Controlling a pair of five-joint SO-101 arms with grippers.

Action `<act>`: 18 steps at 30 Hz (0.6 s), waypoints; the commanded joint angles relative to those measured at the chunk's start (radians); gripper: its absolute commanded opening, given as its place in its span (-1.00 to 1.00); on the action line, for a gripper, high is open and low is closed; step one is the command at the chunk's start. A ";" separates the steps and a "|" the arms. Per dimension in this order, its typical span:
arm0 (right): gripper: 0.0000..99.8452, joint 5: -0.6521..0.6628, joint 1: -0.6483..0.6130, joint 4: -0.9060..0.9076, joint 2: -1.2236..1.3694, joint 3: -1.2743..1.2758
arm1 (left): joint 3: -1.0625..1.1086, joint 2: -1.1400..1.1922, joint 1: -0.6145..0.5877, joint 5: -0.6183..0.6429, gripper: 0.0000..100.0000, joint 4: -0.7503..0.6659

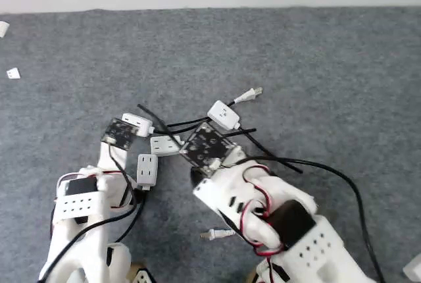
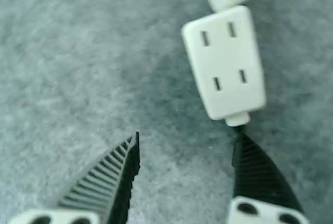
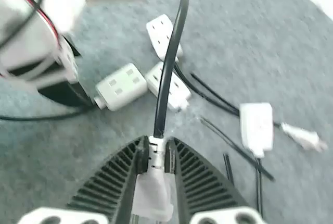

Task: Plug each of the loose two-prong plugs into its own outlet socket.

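Note:
Several white outlet blocks lie on the grey carpet: three clustered (image 1: 137, 124) (image 1: 164, 145) (image 1: 146, 169) and one apart (image 1: 223, 115). A white plug (image 1: 248, 95) lies just beyond that one. Another loose plug (image 1: 217, 233) rests near the right arm's base. My left gripper (image 2: 187, 140) is open, low over the carpet, one fingertip (image 2: 244, 148) touching the end of an outlet block (image 2: 226, 62). My right gripper (image 3: 156, 146) is shut on a white plug (image 3: 153, 187) whose black cord (image 3: 169, 62) rises away over the clustered blocks (image 3: 120, 85) (image 3: 167, 84).
Black cords (image 1: 283, 161) loop across the carpet between the arms and off to the right. Small white bits (image 1: 13, 72) lie at the far left. The left arm's body (image 3: 36, 36) stands close beside the cluster. Open carpet stretches to the back wall.

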 commanded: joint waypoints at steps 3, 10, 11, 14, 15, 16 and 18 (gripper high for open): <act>-0.98 -0.017 -0.012 -0.205 0.068 0.021 | -0.041 0.032 0.021 -0.026 -0.45 0.014; -0.98 -0.048 -0.050 -0.289 0.076 0.023 | -0.186 0.278 0.017 -0.041 -0.46 0.055; -0.98 -0.048 -0.062 -0.300 0.079 0.026 | -0.206 0.307 0.017 -0.055 -0.46 0.068; -0.98 -0.049 -0.094 -0.343 0.081 0.061 | -0.249 0.368 0.017 -0.095 -0.46 0.098; -0.98 -0.049 -0.101 -0.361 0.081 0.080 | -0.251 0.371 0.018 -0.114 -0.46 0.101; -0.98 -0.049 -0.102 -0.383 0.082 0.100 | -0.248 0.367 0.020 -0.127 -0.46 0.101; -0.98 -0.064 -0.102 -0.415 0.102 0.126 | -0.234 0.344 0.021 -0.146 -0.46 0.107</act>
